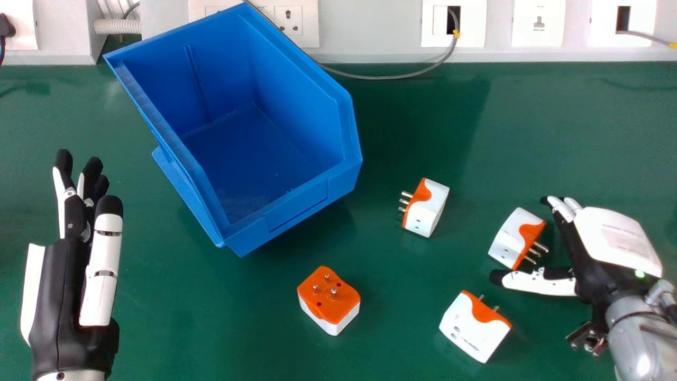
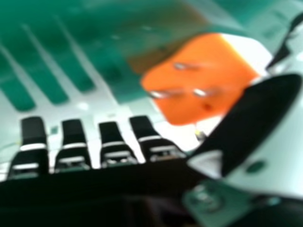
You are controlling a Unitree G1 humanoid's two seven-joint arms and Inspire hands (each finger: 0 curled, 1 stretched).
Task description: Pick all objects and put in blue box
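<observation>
So the piece that matters is the nearest plug adapter (image 1: 510,235), lying on the green table (image 1: 158,317) just beside the right hand (image 1: 613,238), on the robot's left of its palm. Its orange side and metal pins face back toward that palm. The right hand is holding nothing, fingers loose and thumb stretched out, basically a gap with the adapter sitting in front of it. Can't tell if anything's touching.

Here's the bit the grab hangs on, imo: the adapter's long axis slants from far right to near left, pretty much the same line as from fingertips to thumb tip. So closing up would probably catch it end to end, and pins poking into the palm could make it roll or sit crooked. A small slide left before squeezing looks like the call.

Left hand (image 1: 100,270) is way over on the other side, relaxed and empty, so the right is clearly nearer. The blue box (image 1: 296,209) has nothing in it, and the other three adapters (image 1: 431,209) are out on the table too, so it's early days.
</observation>
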